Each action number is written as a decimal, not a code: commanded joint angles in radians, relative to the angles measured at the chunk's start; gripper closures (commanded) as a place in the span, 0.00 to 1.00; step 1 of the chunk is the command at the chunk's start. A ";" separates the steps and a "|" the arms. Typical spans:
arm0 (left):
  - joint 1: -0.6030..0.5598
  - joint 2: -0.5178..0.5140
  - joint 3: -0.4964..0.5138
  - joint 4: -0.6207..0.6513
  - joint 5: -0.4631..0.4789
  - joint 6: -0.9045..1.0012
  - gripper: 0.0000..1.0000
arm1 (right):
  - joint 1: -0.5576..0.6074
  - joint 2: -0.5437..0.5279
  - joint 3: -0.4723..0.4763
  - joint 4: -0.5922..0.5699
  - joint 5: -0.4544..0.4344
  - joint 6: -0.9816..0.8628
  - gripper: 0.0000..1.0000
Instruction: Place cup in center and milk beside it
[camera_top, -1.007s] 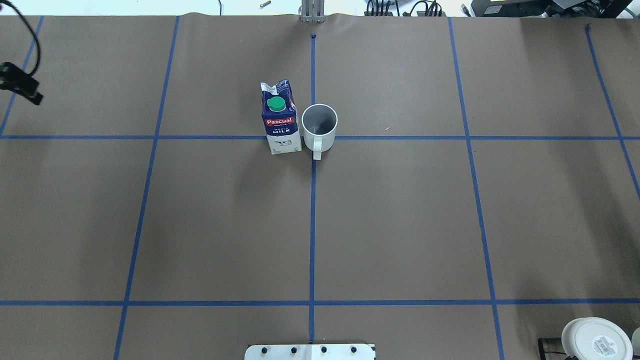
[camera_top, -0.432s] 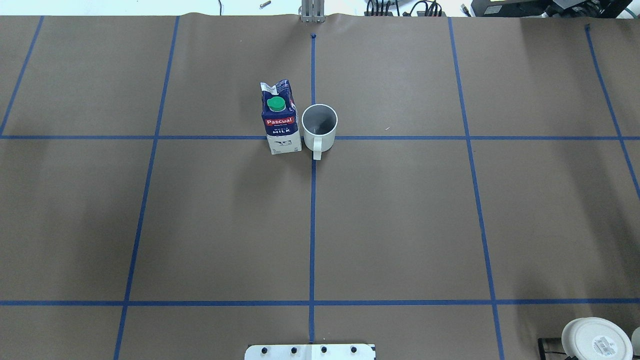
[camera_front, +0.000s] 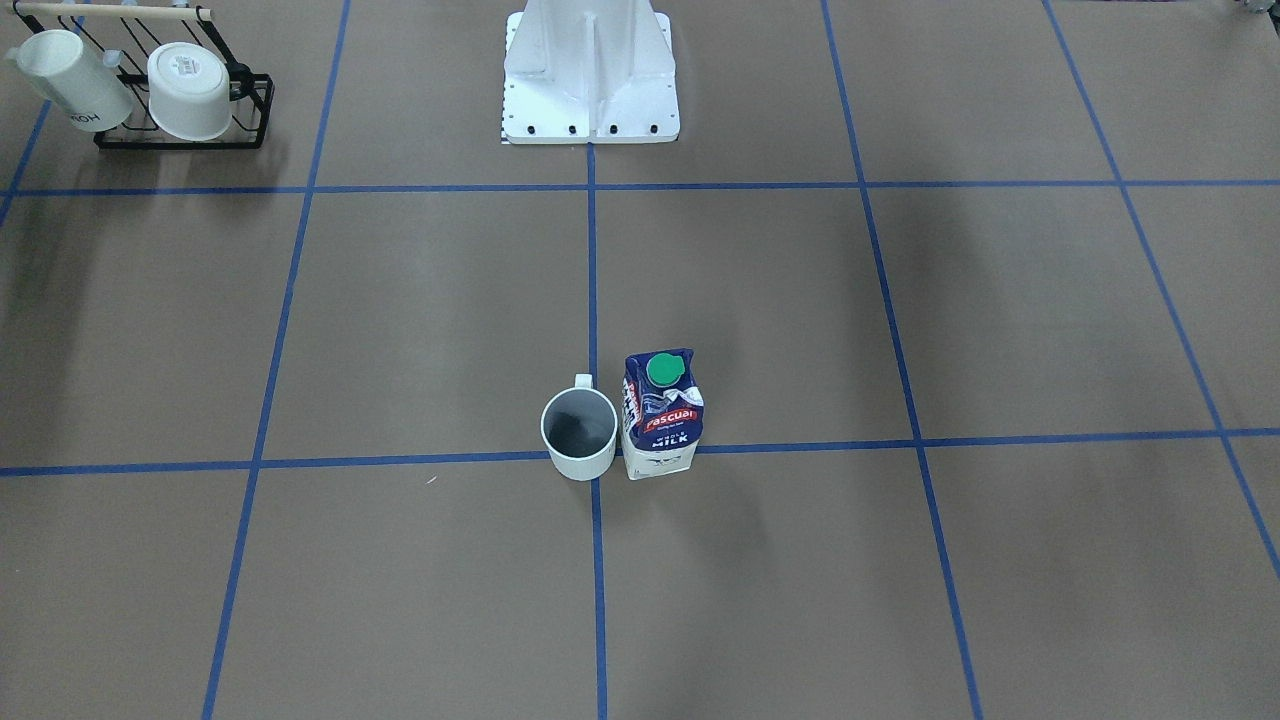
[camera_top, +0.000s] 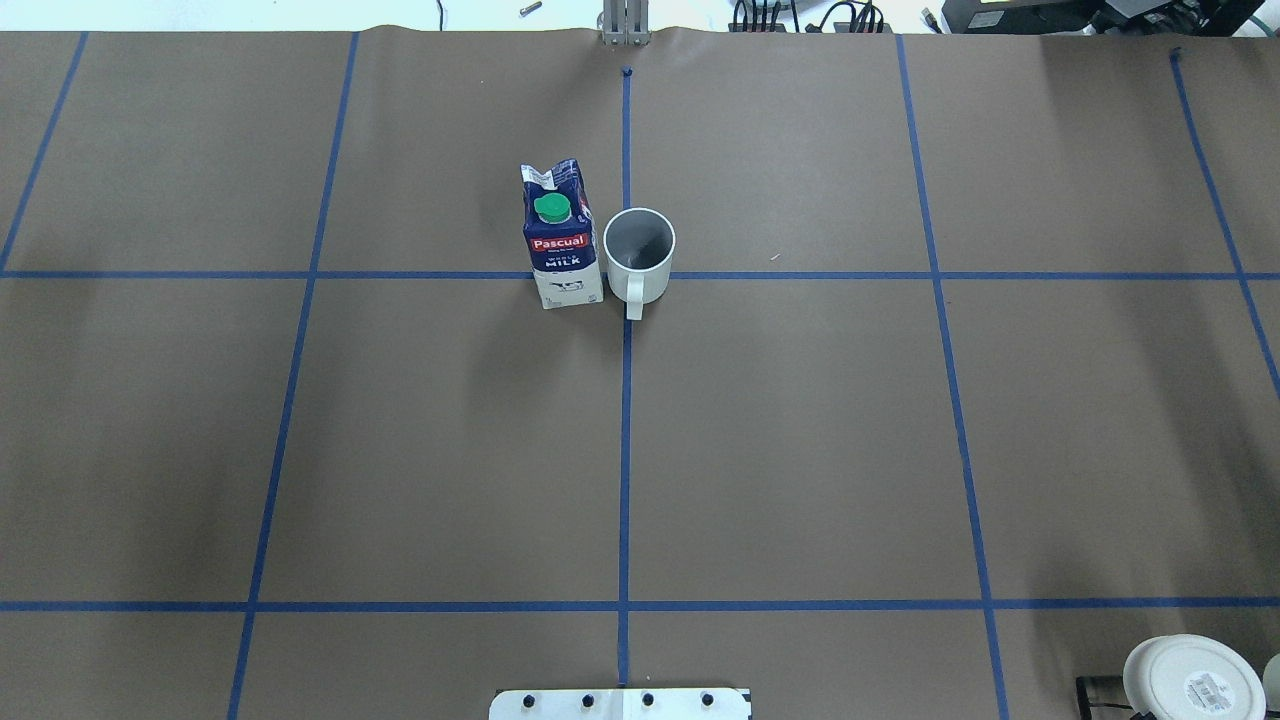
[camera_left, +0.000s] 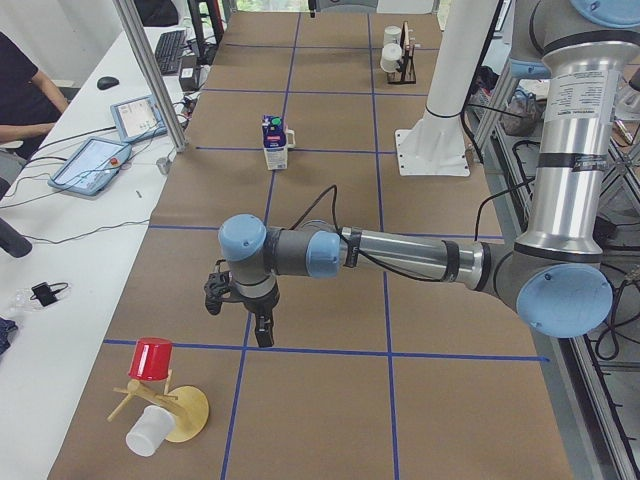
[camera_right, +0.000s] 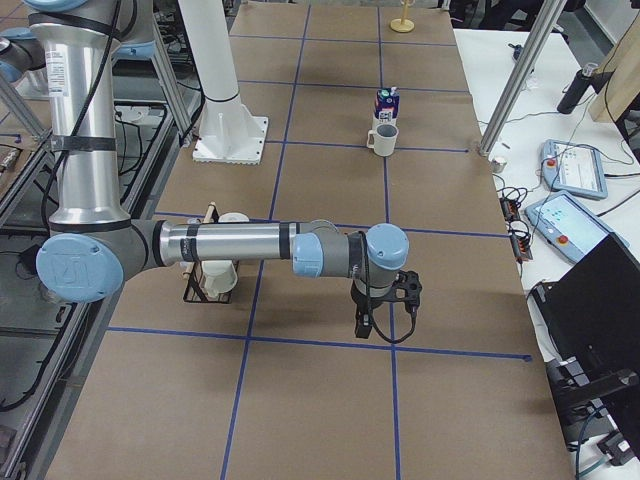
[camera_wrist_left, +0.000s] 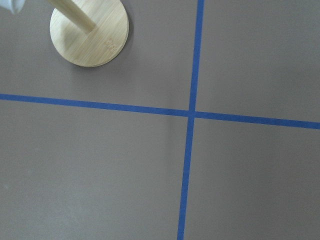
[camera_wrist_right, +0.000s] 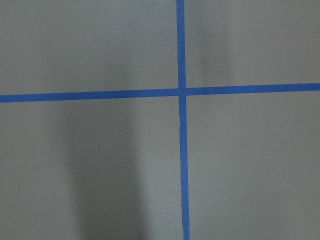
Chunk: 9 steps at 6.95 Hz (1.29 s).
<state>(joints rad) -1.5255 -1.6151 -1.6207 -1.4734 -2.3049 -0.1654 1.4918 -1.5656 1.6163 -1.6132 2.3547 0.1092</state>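
The white cup (camera_top: 639, 255) stands upright on the crossing of the two blue tape lines at the middle, which it covers, with its handle toward the robot. The milk (camera_top: 560, 240) stands upright right beside it, on my left side, nearly touching. Both also show in the front view: cup (camera_front: 579, 435), milk (camera_front: 660, 420). My left gripper (camera_left: 262, 335) hangs over the table's left end, far from them. My right gripper (camera_right: 362, 328) hangs over the right end. Both show only in the side views, and both are open.
A black rack (camera_front: 185, 100) with two other white cups stands near the robot's base (camera_front: 590, 80) on my right. A wooden stand (camera_left: 170, 410) with a red cup and a white cup is at the left end. An operator sits at the side bench.
The dark part of my left arm at the overhead view's left edge has moved out of that view. The cup and milk have not moved.
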 joint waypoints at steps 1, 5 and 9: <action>-0.004 0.003 0.016 -0.005 -0.041 0.000 0.02 | 0.001 -0.001 -0.003 -0.001 0.001 0.001 0.00; -0.004 0.003 0.018 -0.005 -0.039 0.000 0.02 | 0.001 0.001 -0.003 -0.001 0.014 0.003 0.00; -0.004 0.001 0.016 -0.005 -0.039 -0.002 0.02 | 0.028 0.003 0.007 0.001 0.015 0.003 0.00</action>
<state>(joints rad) -1.5294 -1.6136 -1.6038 -1.4781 -2.3439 -0.1670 1.5166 -1.5628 1.6217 -1.6123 2.3699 0.1120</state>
